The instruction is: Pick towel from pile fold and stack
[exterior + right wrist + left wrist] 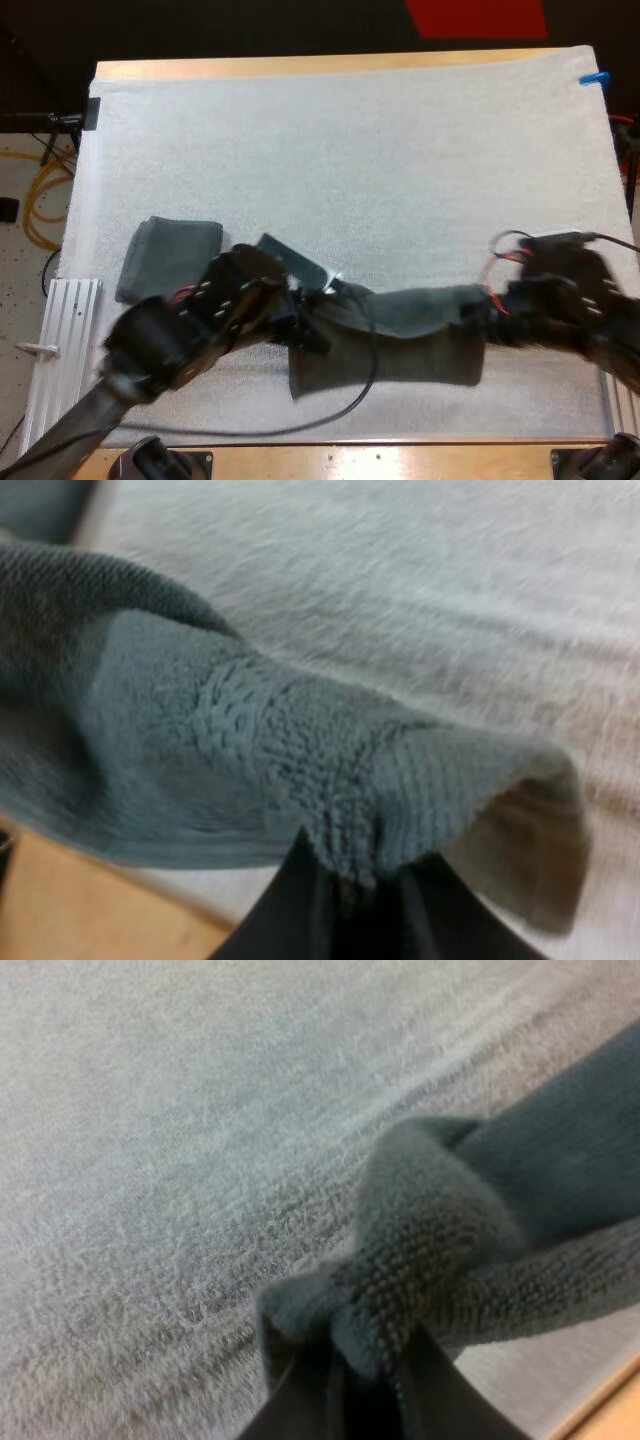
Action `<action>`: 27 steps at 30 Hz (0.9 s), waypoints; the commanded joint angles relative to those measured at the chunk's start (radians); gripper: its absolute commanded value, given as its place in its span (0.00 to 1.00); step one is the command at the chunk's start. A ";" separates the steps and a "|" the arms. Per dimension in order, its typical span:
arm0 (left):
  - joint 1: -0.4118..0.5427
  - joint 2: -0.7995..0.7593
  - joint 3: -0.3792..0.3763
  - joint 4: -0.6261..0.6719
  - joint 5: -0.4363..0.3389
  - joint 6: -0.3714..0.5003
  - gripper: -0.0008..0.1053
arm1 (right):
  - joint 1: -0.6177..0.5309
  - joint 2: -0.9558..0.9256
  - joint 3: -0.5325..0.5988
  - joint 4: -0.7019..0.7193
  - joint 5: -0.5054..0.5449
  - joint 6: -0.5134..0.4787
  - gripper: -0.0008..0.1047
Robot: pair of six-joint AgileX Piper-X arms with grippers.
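Observation:
A dark grey-green towel (400, 335) hangs stretched between my two grippers over the front of the white mat (350, 160). My left gripper (312, 318) is shut on its left end, and in the left wrist view the bunched corner of the towel (420, 1250) is pinched between the black fingers (300, 1405). My right gripper (490, 315) is shut on the right end; the right wrist view has the towel (250, 750) gathered into the fingers (290, 910). A folded towel (168, 258) lies flat on the mat at the left.
A white ribbed rail (55, 345) lies along the mat's left front side. The wooden table edge (350, 458) runs just in front of the held towel. The mat's middle and far part are bare.

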 commanded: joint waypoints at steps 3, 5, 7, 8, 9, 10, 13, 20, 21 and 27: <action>0.060 0.087 0.070 -0.143 -0.028 0.039 0.01 | -0.019 0.107 0.077 -0.178 0.050 -0.021 0.01; 0.108 0.147 0.099 -0.216 -0.028 0.066 0.01 | -0.045 0.171 0.102 -0.270 0.043 -0.021 0.01; 0.185 0.224 0.111 -0.314 -0.028 0.102 0.01 | -0.096 0.271 0.110 -0.352 0.040 -0.026 0.01; 0.205 0.247 0.112 -0.354 -0.018 0.120 0.01 | -0.110 0.297 0.110 -0.376 0.034 -0.030 0.01; 0.234 0.289 0.111 -0.407 0.018 0.144 0.01 | -0.132 0.336 0.110 -0.419 0.017 -0.042 0.01; 0.269 0.330 0.111 -0.470 0.064 0.165 0.01 | -0.159 0.379 0.110 -0.471 -0.007 -0.052 0.01; 0.339 0.425 0.111 -0.592 0.155 0.171 0.01 | -0.221 0.477 0.110 -0.596 -0.052 -0.046 0.01; 0.437 0.585 0.111 -0.700 0.194 0.171 0.01 | -0.322 0.628 0.103 -0.766 -0.094 0.015 0.01; 0.452 0.604 0.111 -0.711 0.194 0.171 0.01 | -0.333 0.647 0.100 -0.781 -0.115 0.023 0.01; 0.501 0.641 0.111 -0.745 0.242 0.174 0.03 | -0.363 0.713 0.078 -0.804 -0.159 0.046 0.01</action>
